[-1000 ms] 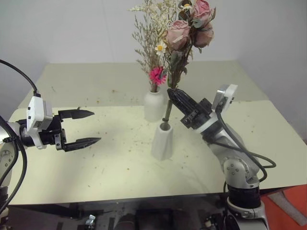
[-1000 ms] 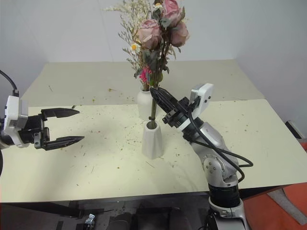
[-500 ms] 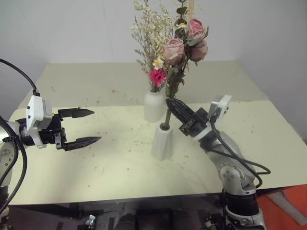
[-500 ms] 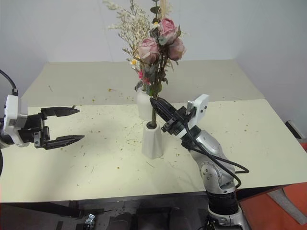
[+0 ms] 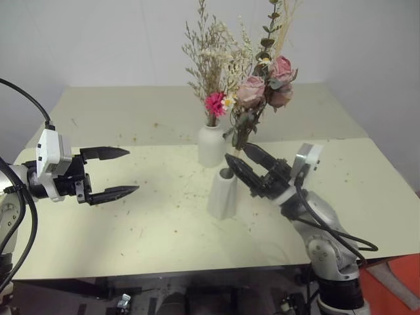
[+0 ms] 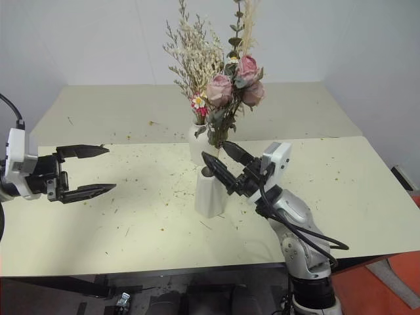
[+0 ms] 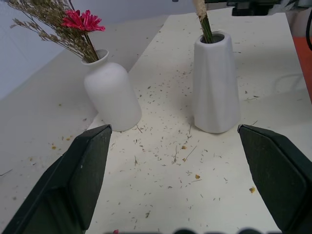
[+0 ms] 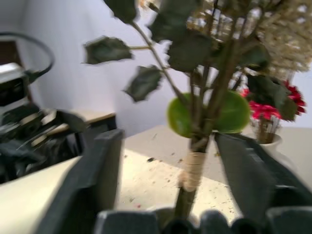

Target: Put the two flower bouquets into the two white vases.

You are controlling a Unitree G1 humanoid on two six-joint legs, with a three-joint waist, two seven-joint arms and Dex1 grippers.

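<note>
Two white vases are standing on a pale counter [image 5: 131, 230] littered with dried plant crumbs, each now carrying a bouquet. The dried-grass bunch [image 5: 213, 62], with its small magenta flower [image 5: 214, 104], is sitting in the rounded vase [image 5: 212, 146], which stands farther back on the counter. The rose bunch [image 5: 266, 82], dusty pink with dark green leaves, is rising from the open mouth of the tapered vase [image 5: 222, 195], just in front of the rounded one and apart from it; its long stem [image 7: 202, 18] is leaning a little to the robot's right, toward the right arm.

The right pincer [image 5: 248, 164] is hovering beside the top of the tapered vase with its two black fingers spread, released, one on either side of the stem and gripping nothing. In the right wrist view the stem, bound with tan wrap, is standing between the parted fingers [image 8: 105, 170] without touching them.

Well off to the left, the left pincer [image 5: 113, 173] is hanging above the counter, its fingers spread wide and empty, pointing across toward the vases. In its wrist view both vases are standing side by side ahead of it.
</note>
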